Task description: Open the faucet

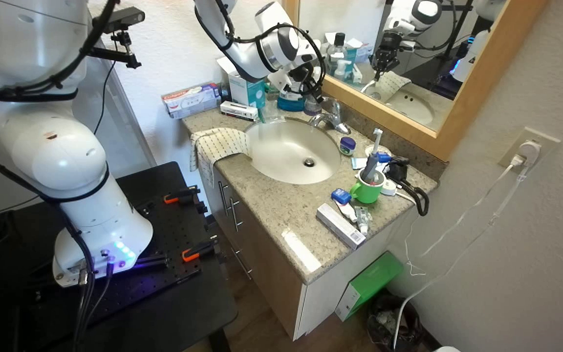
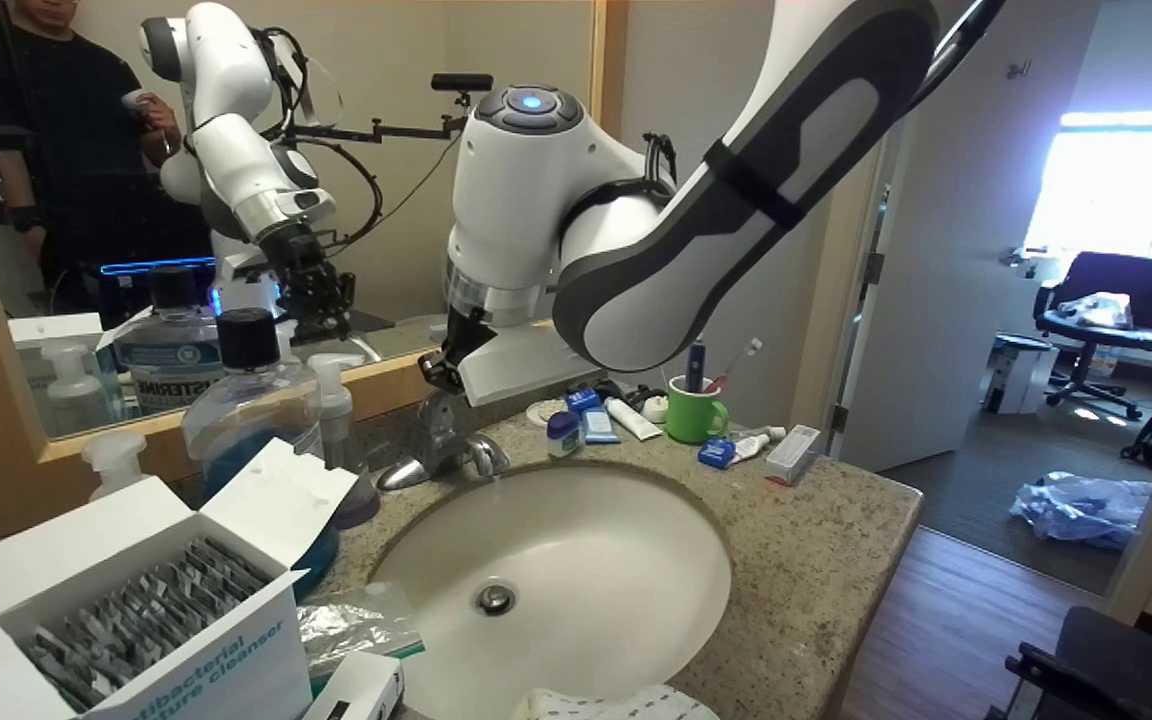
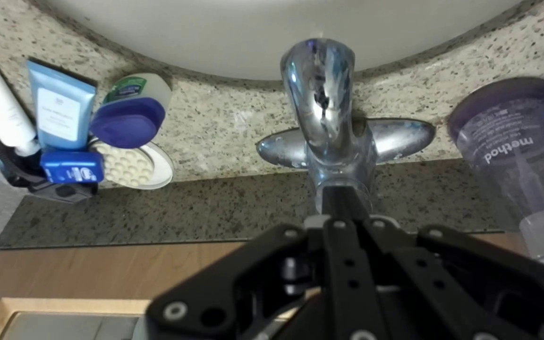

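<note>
The chrome faucet [image 3: 321,104] stands behind the basin, its curved spout pointing over the rim, with low metal wings on both sides. It also shows in both exterior views [image 1: 330,120] [image 2: 444,450]. My gripper [image 3: 346,200] has its dark fingertips together, with nothing seen between them. In the wrist view the tips overlap the rear top of the faucet; I cannot tell whether they touch it. In an exterior view the gripper [image 2: 444,378] is just above the faucet's top. In an exterior view the gripper [image 1: 313,90] is partly hidden by cable loops.
The white basin [image 2: 626,560] lies in front of the faucet. A purple soap bottle [image 3: 503,127] stands close to one side, a blue-lidded jar [image 3: 130,113] to the other. The mirror frame [image 1: 384,102] runs close behind. A green cup [image 1: 367,191] and an open box [image 2: 226,640] stand farther off.
</note>
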Controlling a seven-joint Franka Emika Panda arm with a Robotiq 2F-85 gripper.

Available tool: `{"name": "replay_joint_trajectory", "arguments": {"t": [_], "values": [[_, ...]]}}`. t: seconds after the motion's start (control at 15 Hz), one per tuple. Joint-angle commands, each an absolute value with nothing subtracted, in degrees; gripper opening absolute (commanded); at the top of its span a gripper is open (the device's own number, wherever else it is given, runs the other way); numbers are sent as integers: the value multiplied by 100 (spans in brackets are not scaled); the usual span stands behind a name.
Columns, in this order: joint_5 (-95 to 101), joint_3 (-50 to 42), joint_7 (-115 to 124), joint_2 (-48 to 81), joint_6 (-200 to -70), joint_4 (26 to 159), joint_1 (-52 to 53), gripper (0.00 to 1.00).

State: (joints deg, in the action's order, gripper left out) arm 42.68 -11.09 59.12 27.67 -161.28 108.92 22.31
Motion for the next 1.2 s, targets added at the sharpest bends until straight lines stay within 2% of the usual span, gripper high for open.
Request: {"name": "replay_joint_trajectory", "arguments": {"t": [0.0, 0.53, 0.87, 1.13], "values": [[4501, -1312, 6127, 2664, -16416, 10754, 2329, 0], [4390, -1328, 5985, 2584, -16381, 10682, 2353, 0], [4026, -1035, 5485, 2312, -15420, 11137, 2269, 0], [3413, -430, 4781, 1926, -14843, 11635, 1851, 0]]}}
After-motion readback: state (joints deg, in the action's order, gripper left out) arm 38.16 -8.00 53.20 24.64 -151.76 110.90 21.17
